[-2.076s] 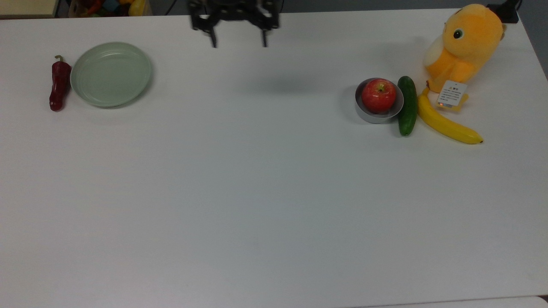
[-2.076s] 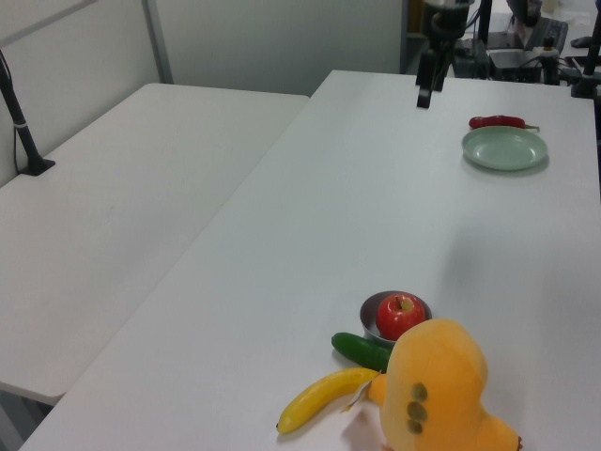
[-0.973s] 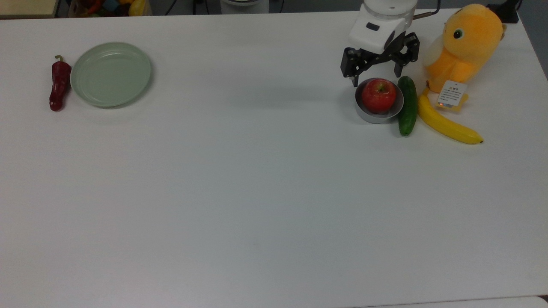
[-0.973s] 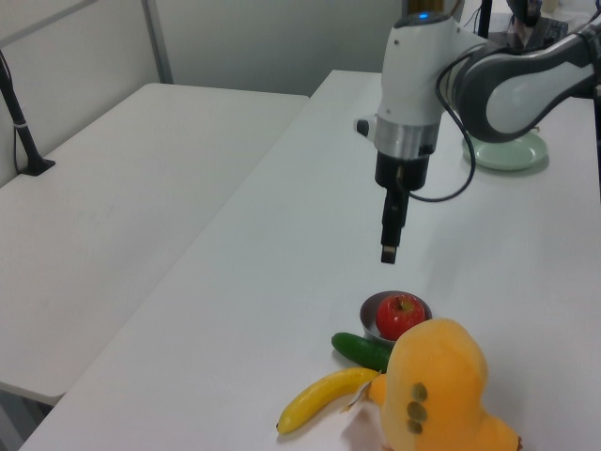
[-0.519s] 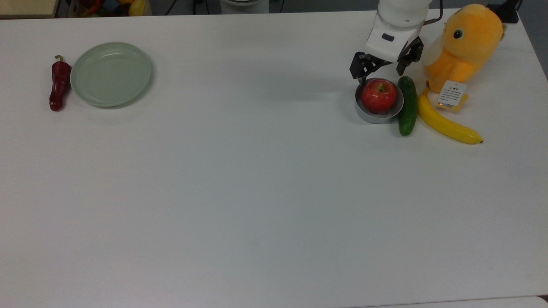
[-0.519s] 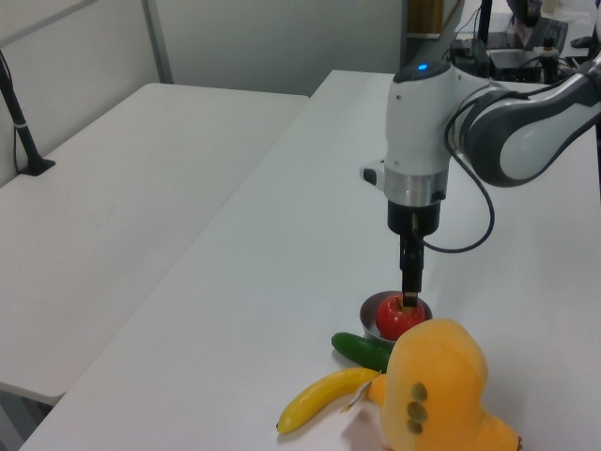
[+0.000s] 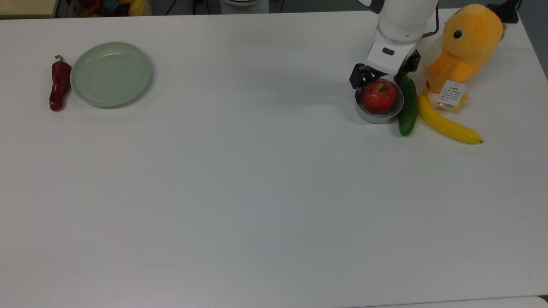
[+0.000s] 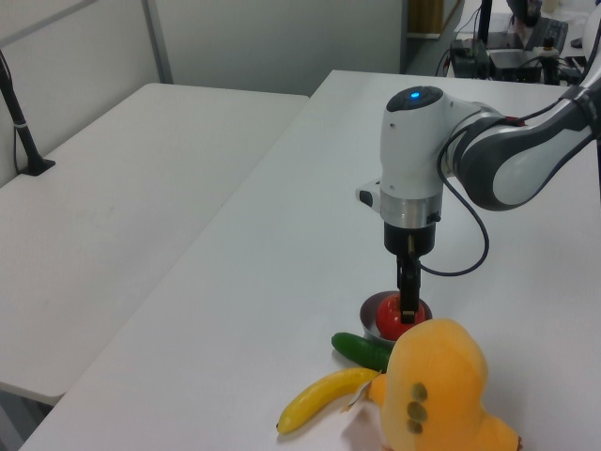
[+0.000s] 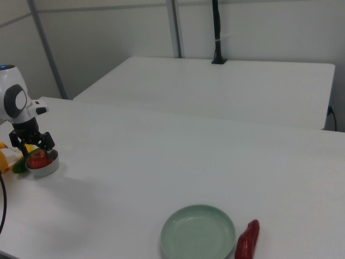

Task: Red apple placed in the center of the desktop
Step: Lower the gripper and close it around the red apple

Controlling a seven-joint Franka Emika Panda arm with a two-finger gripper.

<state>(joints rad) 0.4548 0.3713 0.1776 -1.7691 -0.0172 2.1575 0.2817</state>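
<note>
The round glossy red apple (image 7: 379, 96) sits in a small shallow grey metal bowl (image 7: 371, 114) near the far right corner of the large plain white surface (image 7: 257, 179) as the top view shows it, well apart from the middle of that surface. The black two-finger gripper (image 7: 379, 81) on the white arm is lowered over the bowl, its jaws spread to either side of the apple's far half; whether the fingertips touch the fruit cannot quite be made out, though the left view shows one finger (image 8: 408, 303) reaching down in front of the apple (image 8: 395, 317). Just beside the bowl toward the right edge lie a dark green cucumber (image 7: 406, 105), then a yellow banana (image 7: 447, 123), with an orange plush duck (image 7: 464, 45) behind them. Near the far left corner rests a round pale green plate (image 7: 111, 73), a long dark red chili pepper (image 7: 59, 84) just beside it.
</note>
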